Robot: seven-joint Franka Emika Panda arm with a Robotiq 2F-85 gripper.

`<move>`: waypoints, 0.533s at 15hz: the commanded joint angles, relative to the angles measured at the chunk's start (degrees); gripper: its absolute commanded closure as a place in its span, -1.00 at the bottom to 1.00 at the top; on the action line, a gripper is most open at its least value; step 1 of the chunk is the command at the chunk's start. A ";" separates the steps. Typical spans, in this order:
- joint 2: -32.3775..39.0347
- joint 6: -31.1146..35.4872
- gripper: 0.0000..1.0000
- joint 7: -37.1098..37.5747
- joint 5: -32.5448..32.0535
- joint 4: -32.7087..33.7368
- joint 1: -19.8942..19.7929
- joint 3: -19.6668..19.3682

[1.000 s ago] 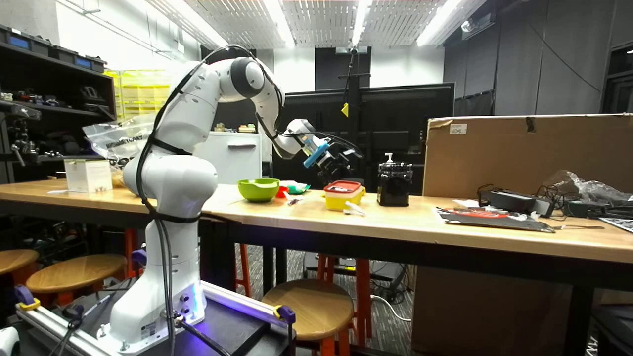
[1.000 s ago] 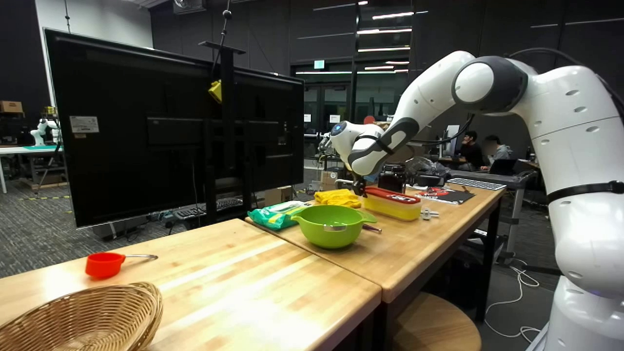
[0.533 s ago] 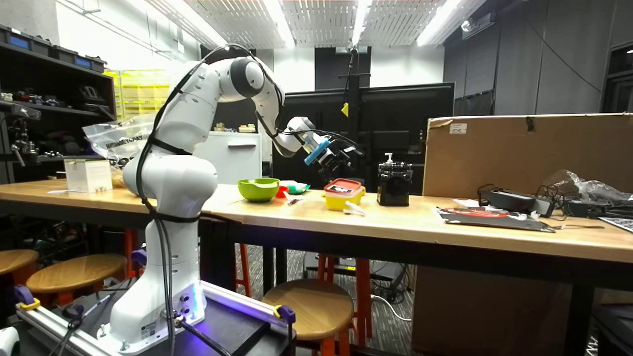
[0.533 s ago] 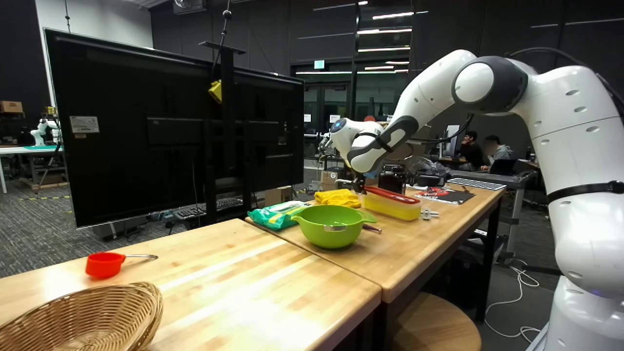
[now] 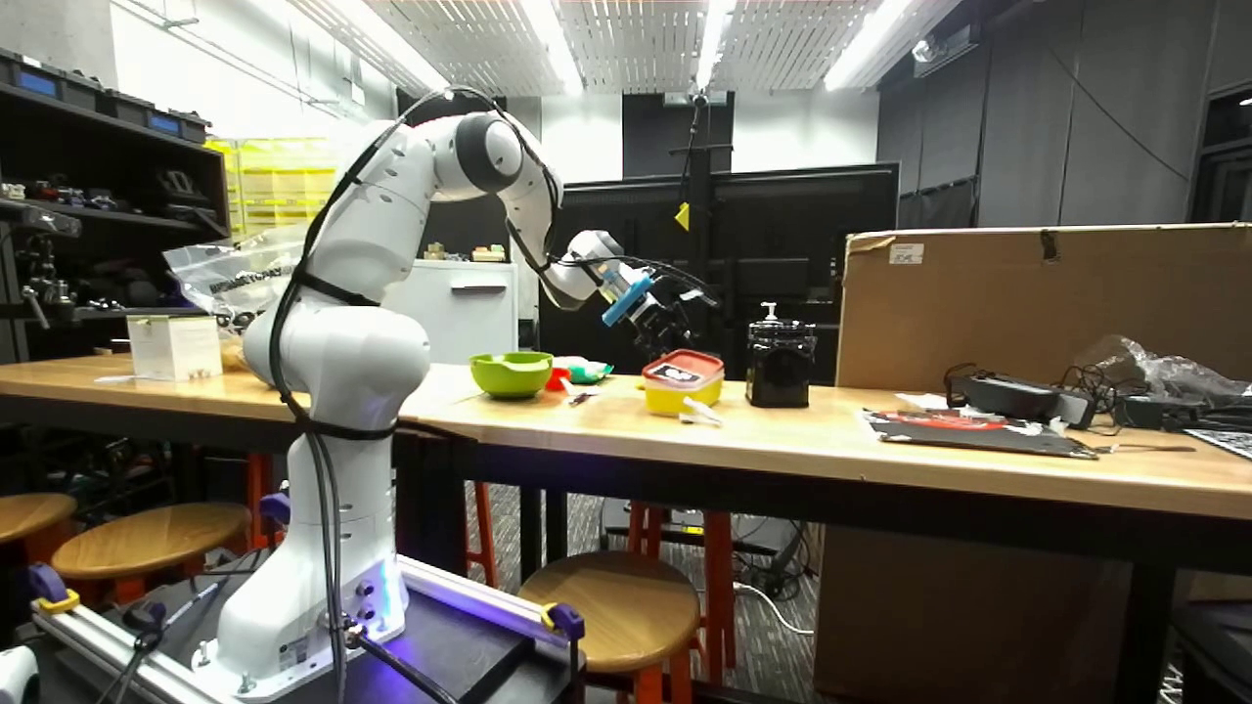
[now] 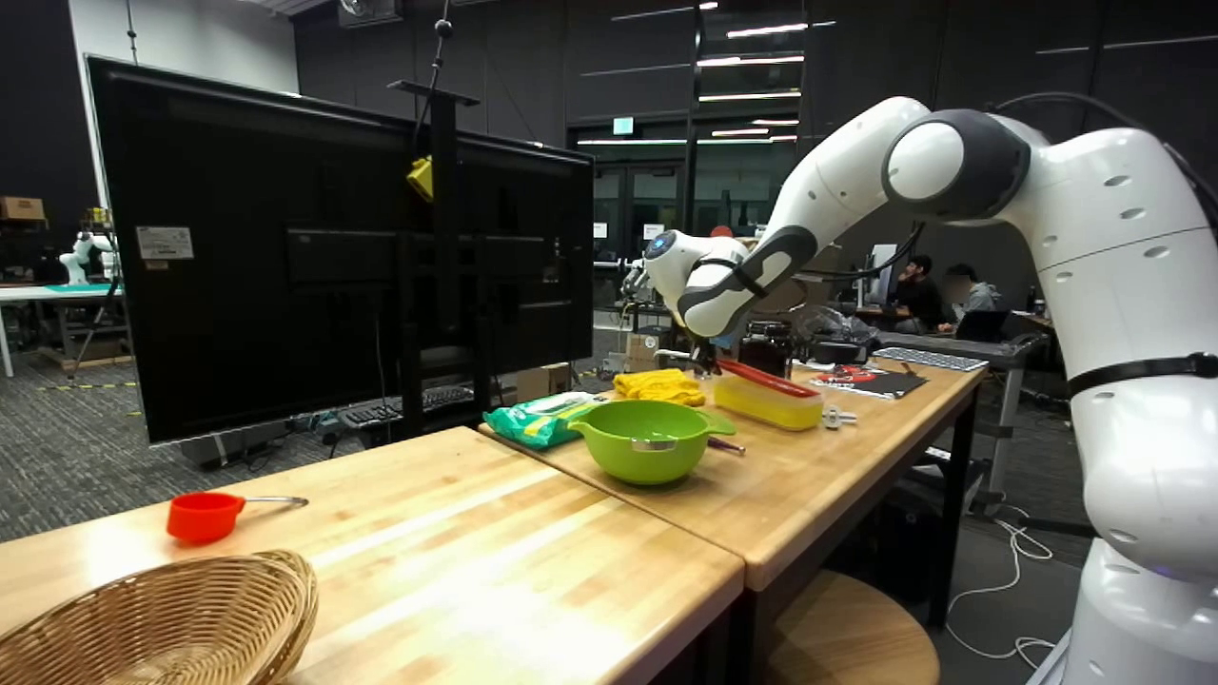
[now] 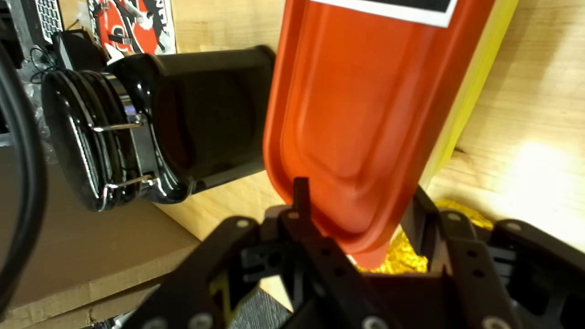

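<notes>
A red lid (image 6: 773,381) lies tilted on a yellow box (image 6: 769,407), its end by my gripper raised off the rim. In the wrist view the lid (image 7: 356,105) has its rounded end between the two black fingers of my gripper (image 7: 361,188). The left fingertip overlaps the lid's top; the right one meets its edge and is partly hidden behind it. The jaws stand partway apart, and I cannot tell whether they grip the lid. Bunched yellow cloth (image 7: 404,258) shows beneath. A black jar with a clamped lid stands beside the box.
Nearby are a green bowl (image 6: 647,447), a green pack (image 6: 535,420) and a small white object (image 6: 837,417). A red scoop (image 6: 203,517) and wicker basket (image 6: 162,609) lie along the table. A large cardboard box (image 5: 1037,313) and a big screen (image 6: 276,171) stand behind.
Over the last second my gripper's jaws have drawn closer together. The lid's gripper end has tilted upward, and the box has shifted a little.
</notes>
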 commanded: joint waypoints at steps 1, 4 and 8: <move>-0.71 0.13 0.57 -0.57 0.25 -0.44 0.14 -0.22; -0.78 0.04 0.98 -0.50 0.28 -0.35 0.22 -0.19; -1.85 -1.71 0.94 0.71 -0.66 -0.47 0.85 -0.54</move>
